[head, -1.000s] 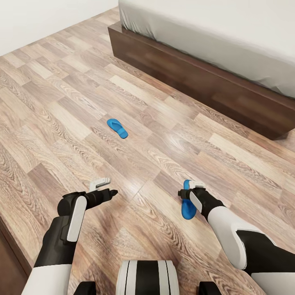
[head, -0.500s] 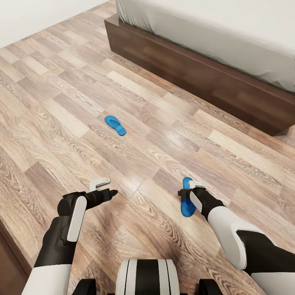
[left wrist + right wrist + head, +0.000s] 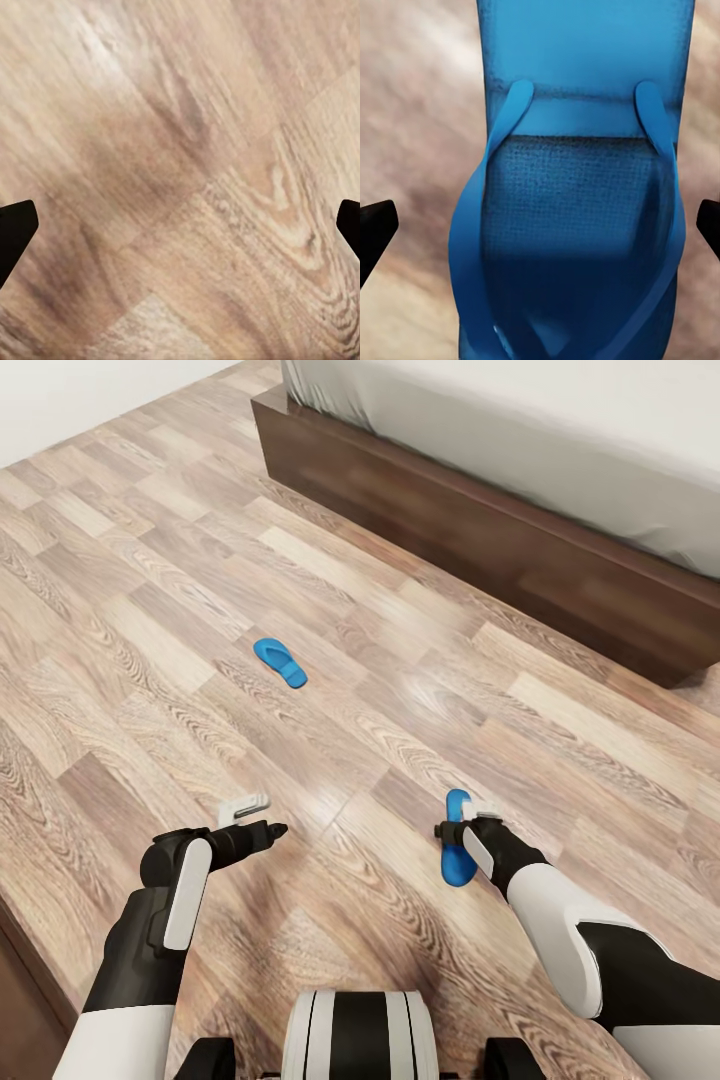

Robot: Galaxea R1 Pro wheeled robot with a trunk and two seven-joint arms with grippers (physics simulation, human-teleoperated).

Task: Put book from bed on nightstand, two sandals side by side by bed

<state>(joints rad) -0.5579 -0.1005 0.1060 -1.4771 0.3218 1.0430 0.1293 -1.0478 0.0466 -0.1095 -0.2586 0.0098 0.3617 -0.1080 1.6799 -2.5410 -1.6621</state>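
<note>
Two blue sandals lie on the wood floor. One sandal (image 3: 280,662) sits out in the open, below the bed's left end in the picture. The other sandal (image 3: 457,860) lies just below my right gripper (image 3: 460,821). In the right wrist view that sandal (image 3: 577,195) shows strap-side up, close between the wide-apart fingertips (image 3: 375,229), and neither fingertip touches it. My left gripper (image 3: 260,818) hangs open over bare planks, its fingertips (image 3: 15,225) far apart with nothing between them. The book and the nightstand are out of view.
The bed's dark frame and pale mattress (image 3: 560,440) run across the upper right. A white wall (image 3: 80,400) closes the upper left. A dark wooden edge (image 3: 15,1010) shows at the lower left corner. Wood floor (image 3: 330,600) spreads between the sandals and the bed.
The whole picture has slid slightly up and left, so the camera moved. Both arms keep the same pose and both grippers keep the same spread.
</note>
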